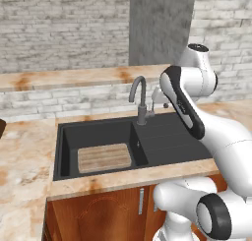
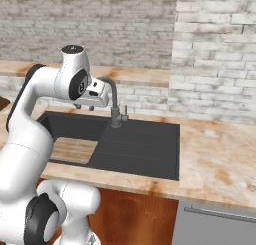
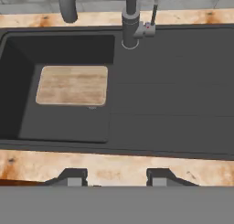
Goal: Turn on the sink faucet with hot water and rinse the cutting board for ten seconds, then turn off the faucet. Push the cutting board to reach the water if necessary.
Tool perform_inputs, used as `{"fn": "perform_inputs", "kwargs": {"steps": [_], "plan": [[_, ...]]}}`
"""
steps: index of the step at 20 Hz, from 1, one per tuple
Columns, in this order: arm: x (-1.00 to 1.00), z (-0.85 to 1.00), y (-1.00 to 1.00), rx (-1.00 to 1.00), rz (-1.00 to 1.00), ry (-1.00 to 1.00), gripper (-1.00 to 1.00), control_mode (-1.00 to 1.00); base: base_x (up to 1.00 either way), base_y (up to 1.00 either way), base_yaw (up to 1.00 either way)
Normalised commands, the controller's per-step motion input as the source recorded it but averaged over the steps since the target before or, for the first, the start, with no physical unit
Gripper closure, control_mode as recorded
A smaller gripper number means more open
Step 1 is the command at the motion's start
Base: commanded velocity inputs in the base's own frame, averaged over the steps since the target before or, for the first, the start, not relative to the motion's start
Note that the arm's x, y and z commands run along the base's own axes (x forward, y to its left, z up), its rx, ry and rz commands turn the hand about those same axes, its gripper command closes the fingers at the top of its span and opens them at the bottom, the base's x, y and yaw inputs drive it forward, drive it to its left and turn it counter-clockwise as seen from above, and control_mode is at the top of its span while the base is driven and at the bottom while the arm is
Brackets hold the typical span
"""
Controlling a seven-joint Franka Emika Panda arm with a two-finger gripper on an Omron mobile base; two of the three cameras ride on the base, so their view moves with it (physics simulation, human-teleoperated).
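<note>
Faucet (image 3: pixel 131 22) lever is the next target. The gripper (image 3: pixel 114 176), at the bottom centre of the hand view, has jaws apart and holds nothing. I judge it should move forward to the small lever and push it to the hot side. One board (image 3: pixel 72 85) lies in the sink (image 3: pixel 173 90) basin, left of centre. One faucet, one sink, no water.
</note>
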Motion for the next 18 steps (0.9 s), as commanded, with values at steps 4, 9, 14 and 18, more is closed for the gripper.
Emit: {"fn": "perform_inputs", "kwargs": {"steps": [4,9,14,18], "plan": [[0.09,0.0,0.01,0.0,-0.01,0.0,-1.0,-1.0,0.0,0.0,0.0],[0.18,-0.01,-0.23,0.02,0.0,0.0,-1.0,-1.0,0.0,0.0,0.0],[0.06,-0.02,-0.69,0.05,0.05,-0.08,-1.0,-1.0,0.0,0.0,0.0],[-0.06,-0.03,-0.56,0.01,0.19,-0.37,-1.0,-1.0,0.0,0.0,0.0]]}}
